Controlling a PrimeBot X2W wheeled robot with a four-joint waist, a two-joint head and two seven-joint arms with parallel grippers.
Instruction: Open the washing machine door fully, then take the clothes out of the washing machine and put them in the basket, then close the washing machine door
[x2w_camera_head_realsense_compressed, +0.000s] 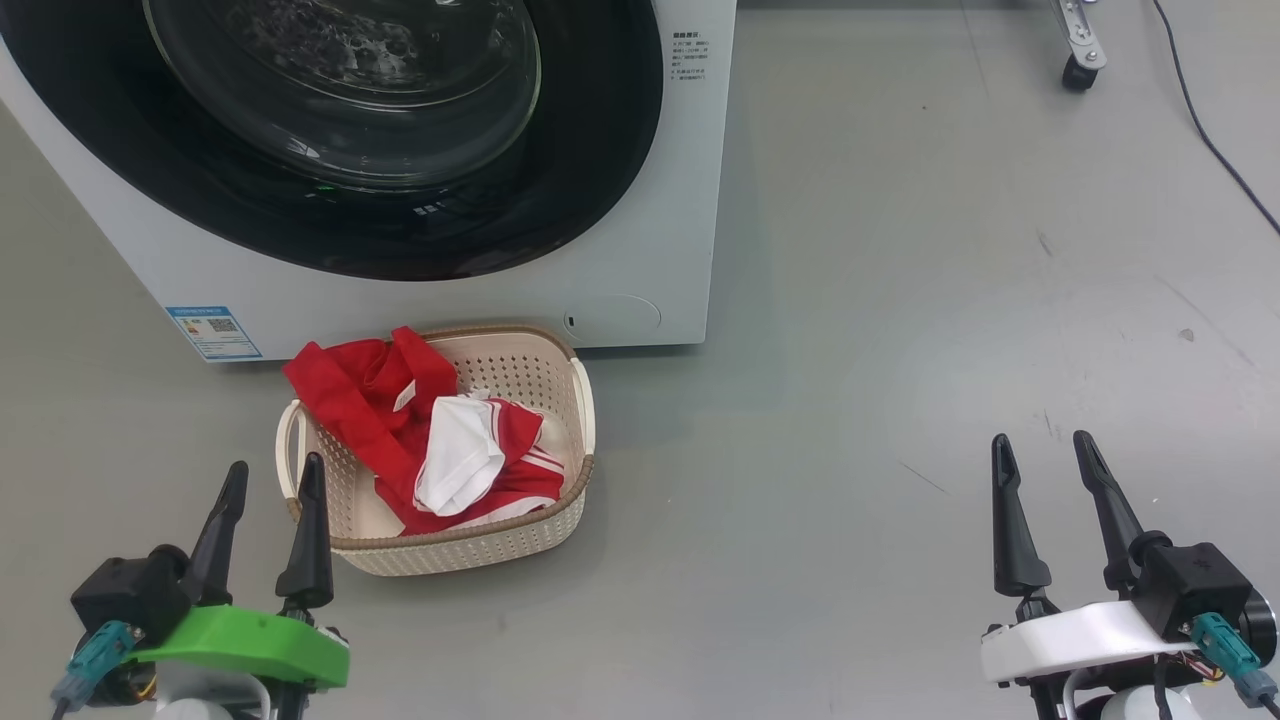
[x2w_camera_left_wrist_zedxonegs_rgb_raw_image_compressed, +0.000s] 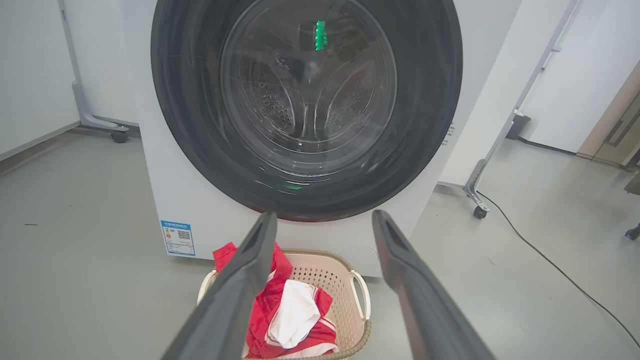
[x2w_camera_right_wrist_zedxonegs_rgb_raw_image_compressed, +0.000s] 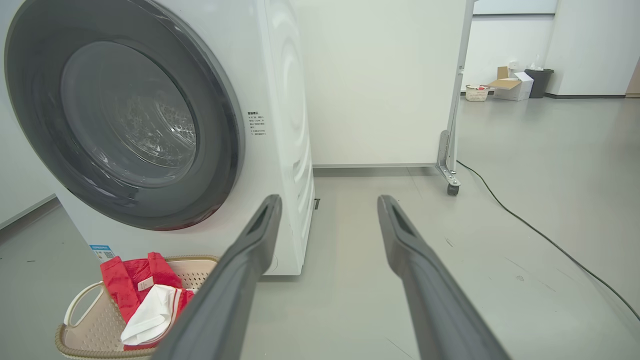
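Plainly, the clothes (x2w_camera_head_realsense_compressed: 430, 450) are soft, light stuff. They would sag and fold under any grip, so a pinch on a raised fold, such as the white panel on top, looks the surest hold. They are bright red with white panels and thin white stripes. They lie crumpled in the basket (x2w_camera_head_realsense_compressed: 460, 550), with one red end draped over the rim on the side nearest the washing machine (x2w_camera_head_realsense_compressed: 450, 300). The basket is cream and perforated with a brown woven-look rim, and it stands on the floor just in front of the washing machine, below the washing machine door (x2w_camera_head_realsense_compressed: 590, 200). That door, glossy black around bulging clear glass, appears shut flush against the front, so the task looks finished. Further out, the left gripper (x2w_camera_head_realsense_compressed: 276, 465) hangs in front of the washing machine and the right gripper (x2w_camera_head_realsense_compressed: 1041, 440) hangs off past its corner away from the blue sticker. Both have their jaws spread wide and hold nothing.
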